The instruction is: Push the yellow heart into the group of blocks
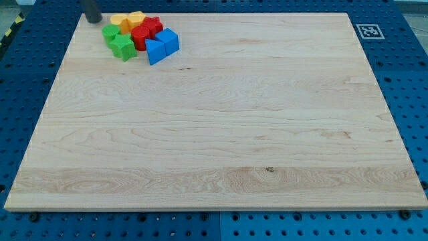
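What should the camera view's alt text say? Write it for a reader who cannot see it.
A cluster of yellow, red, green and blue blocks sits touching at the wooden board's top-left corner. My tip stands just left of the cluster, apart from it.

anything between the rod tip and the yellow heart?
Camera view: only bare board between my tip and the yellow blocks. Which of the two is the heart, I can't tell. Green blocks sit just below that line.
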`<state>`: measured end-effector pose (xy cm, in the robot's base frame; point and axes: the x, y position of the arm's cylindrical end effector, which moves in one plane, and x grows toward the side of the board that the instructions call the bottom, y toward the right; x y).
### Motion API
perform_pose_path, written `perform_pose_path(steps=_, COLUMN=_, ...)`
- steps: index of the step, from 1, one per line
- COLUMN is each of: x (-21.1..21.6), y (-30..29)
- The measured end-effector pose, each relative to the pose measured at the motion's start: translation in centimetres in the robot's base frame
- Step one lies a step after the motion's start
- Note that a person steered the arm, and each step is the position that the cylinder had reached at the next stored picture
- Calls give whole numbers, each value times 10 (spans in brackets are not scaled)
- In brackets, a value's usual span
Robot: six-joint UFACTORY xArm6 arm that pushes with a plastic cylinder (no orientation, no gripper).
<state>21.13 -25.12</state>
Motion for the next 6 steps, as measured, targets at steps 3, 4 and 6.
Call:
perform_pose_path(steps=3, x=35, y=52)
perform_pose_path(steps=4, x=15, y=52)
perform_pose_path(steps=6, x=11, y=65)
